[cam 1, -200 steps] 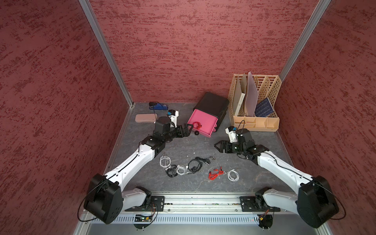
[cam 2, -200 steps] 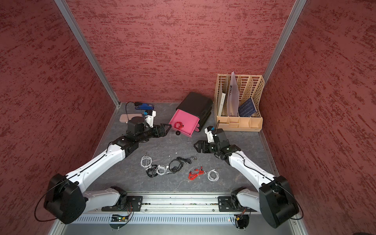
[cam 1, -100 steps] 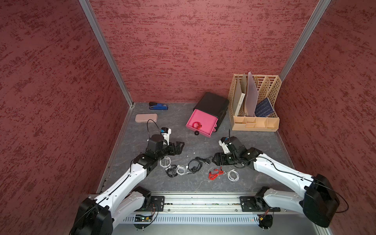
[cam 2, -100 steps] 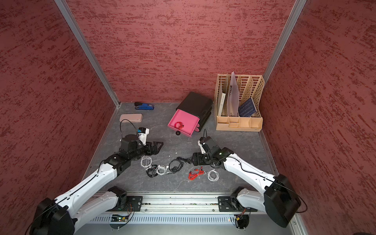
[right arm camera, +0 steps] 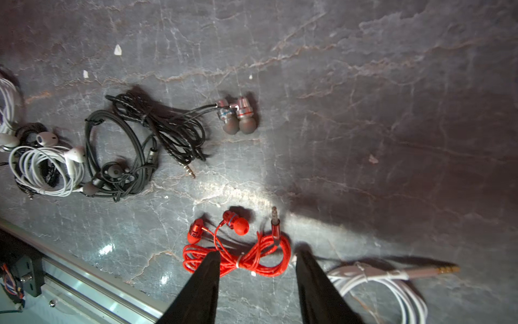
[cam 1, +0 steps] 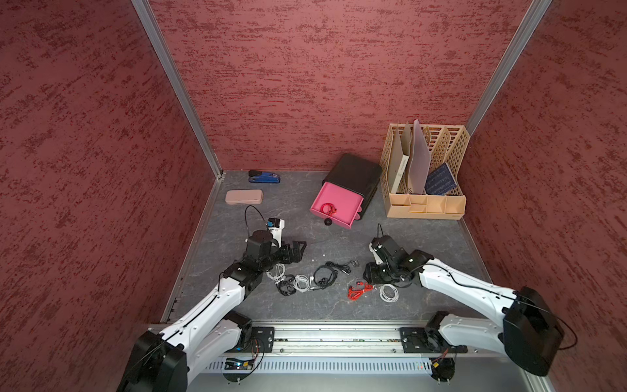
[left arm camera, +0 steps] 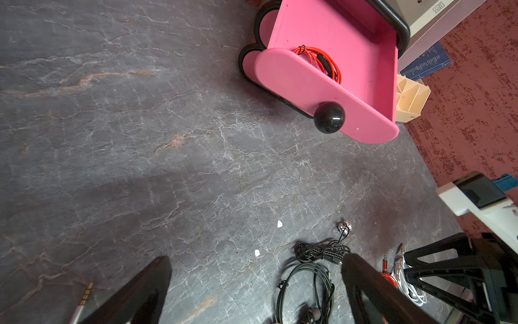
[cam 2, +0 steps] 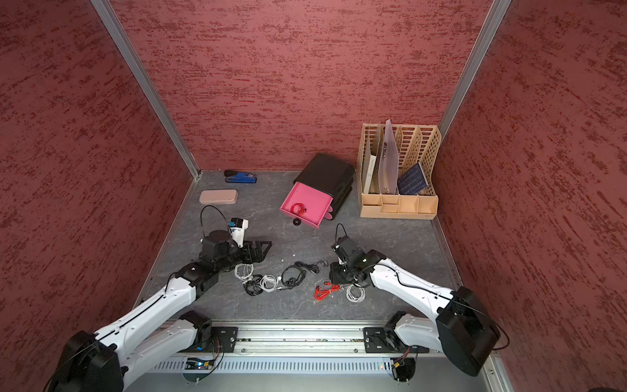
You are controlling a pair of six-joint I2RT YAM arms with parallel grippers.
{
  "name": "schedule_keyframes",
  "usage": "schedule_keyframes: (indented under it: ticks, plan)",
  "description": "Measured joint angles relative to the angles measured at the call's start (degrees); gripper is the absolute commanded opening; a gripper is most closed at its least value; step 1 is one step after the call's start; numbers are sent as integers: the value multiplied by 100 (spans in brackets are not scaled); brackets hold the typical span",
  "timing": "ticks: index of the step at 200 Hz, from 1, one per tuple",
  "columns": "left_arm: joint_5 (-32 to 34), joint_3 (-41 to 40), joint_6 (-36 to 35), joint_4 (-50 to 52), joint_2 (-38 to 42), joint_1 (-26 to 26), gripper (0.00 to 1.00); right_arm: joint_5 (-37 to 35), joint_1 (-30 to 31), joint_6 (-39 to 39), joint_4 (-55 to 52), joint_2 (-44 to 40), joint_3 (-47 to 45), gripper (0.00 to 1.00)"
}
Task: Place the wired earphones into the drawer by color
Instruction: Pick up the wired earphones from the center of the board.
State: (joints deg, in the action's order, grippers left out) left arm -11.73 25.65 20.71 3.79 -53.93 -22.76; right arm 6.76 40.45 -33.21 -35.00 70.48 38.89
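Right wrist: braided red coil [right arm camera: 241, 262] between right pincer's [right arm camera: 257, 252] tips.

- White tubular arm links [cam 1: 464, 284] are joined by black housings [cam 1: 527, 334].
- A thin black cable loop [cam 1: 251, 206] is carried.
- A white camera block [cam 1: 276, 225] is fitted.

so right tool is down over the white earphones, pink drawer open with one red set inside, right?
Wrong colour: the right tool is down over the red earphones, per the right wrist view. The pink drawer is open with one red set inside.
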Motion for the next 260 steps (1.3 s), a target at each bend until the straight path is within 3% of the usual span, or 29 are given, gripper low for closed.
schedule_keyframes:
  ticks: [62, 102, 226, 260]
  plan:
    - [4, 0, 0, -22, 0, 0, 100, 48, 96, 2, 275, 542, -31, 50]
    - [2, 0, 0, -44, -15, 0, 100, 101, 155, 4, 286, 800, -31, 45]
    - [7, 0, 0, -44, -39, 0, 100, 208, 197, -26, 367, 927, -85, 4]
    - [11, 0, -2, -42, -39, 0, 100, 210, 199, -24, 376, 918, -85, 2]
